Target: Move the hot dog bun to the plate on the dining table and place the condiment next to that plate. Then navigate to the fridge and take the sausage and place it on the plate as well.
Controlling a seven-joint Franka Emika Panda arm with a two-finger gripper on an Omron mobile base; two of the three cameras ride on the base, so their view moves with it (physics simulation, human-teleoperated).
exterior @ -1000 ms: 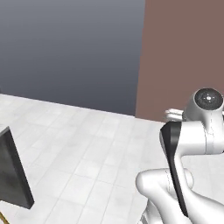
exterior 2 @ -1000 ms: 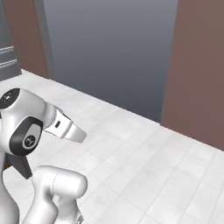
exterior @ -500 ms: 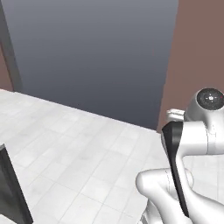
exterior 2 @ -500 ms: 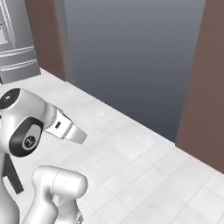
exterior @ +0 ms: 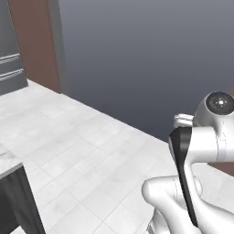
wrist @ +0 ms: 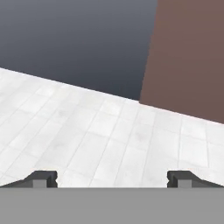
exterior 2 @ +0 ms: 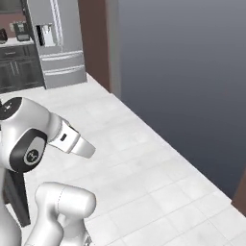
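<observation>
In the left base view, a grey steel fridge (exterior: 11, 68) stands at the far left edge, cut off by the frame, with a brown wall panel (exterior: 36, 41) just beside it. A dark cabinet corner (exterior: 18, 201) with a pale worktop edge sits at the lower left. White tiled floor (exterior: 91, 155) runs across the middle, backed by a wide dark grey wall (exterior: 151, 59). The robot's white arm (exterior: 201, 146) rises at the lower right.

In the right base view, dark kitchen cabinets (exterior 2: 17, 67) line the upper left, with small appliances on their worktop too small to make out. Next to them stands the stainless fridge (exterior 2: 55, 43), a French-door model with a dispenser in its left door and drawers below; its doors are closed. To its right come the brown wall panel (exterior 2: 96, 38) and then the dark grey wall (exterior 2: 192, 81). The arm (exterior 2: 33, 139) folds at the lower left above the floor (exterior 2: 144, 168).

In the hand view, the claw (wrist: 112, 179) is spread wide with nothing between its tips, which stand far apart over tiled floor (wrist: 87, 131); the grey wall (wrist: 74, 39) lies left, a brown wall (wrist: 192, 57) right.

The sausage, bun, condiment and plate cannot be made out.
</observation>
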